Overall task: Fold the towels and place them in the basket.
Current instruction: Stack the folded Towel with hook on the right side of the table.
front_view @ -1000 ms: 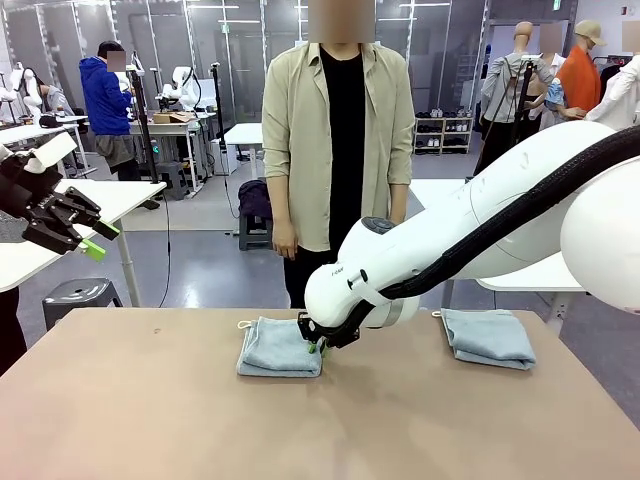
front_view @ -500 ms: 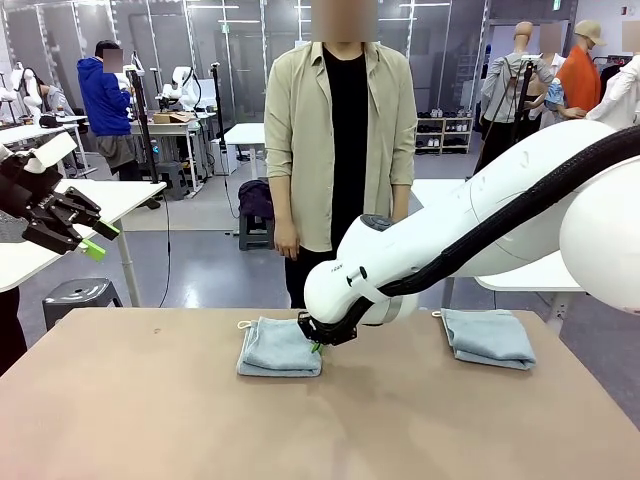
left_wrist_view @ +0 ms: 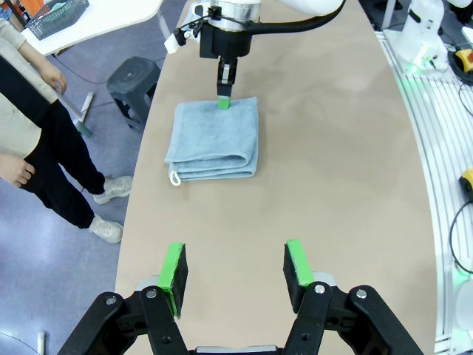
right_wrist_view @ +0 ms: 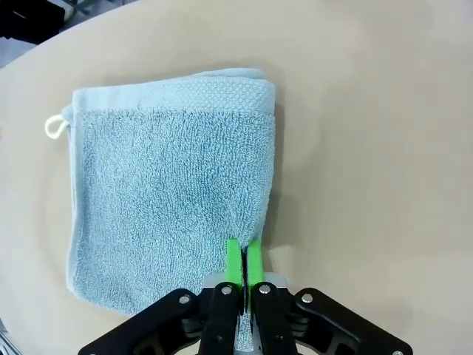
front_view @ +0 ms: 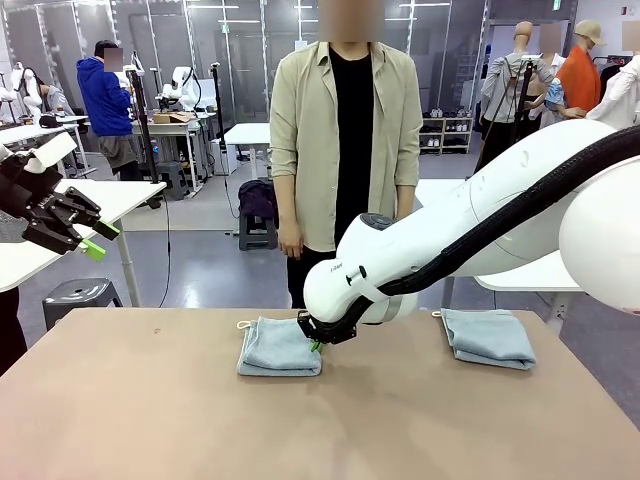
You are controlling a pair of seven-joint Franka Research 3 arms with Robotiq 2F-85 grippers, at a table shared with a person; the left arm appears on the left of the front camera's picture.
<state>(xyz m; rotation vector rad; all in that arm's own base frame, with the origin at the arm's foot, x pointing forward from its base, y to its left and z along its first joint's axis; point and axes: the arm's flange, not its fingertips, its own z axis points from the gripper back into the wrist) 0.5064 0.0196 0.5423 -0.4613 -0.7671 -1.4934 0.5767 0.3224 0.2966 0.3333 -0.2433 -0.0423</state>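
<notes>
At centre frame in my front view, the right claw [front_view: 316,346] is pinched tight on the near right edge of a folded towel [front_view: 278,348] lying on the tabletop [front_view: 300,430]. Up at the left edge, my left claw [front_view: 88,238] hangs with its jaws apart, holding nothing. Farther right lies a second folded towel [front_view: 488,337], and a person [front_view: 345,150] stands behind.

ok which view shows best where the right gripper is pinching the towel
The right wrist view: the right gripper is shut on the folded towel at its edge, seen close up. The left wrist view shows the same pinch from farther off. In the front view the arm's body hides most of the fingers.
</notes>
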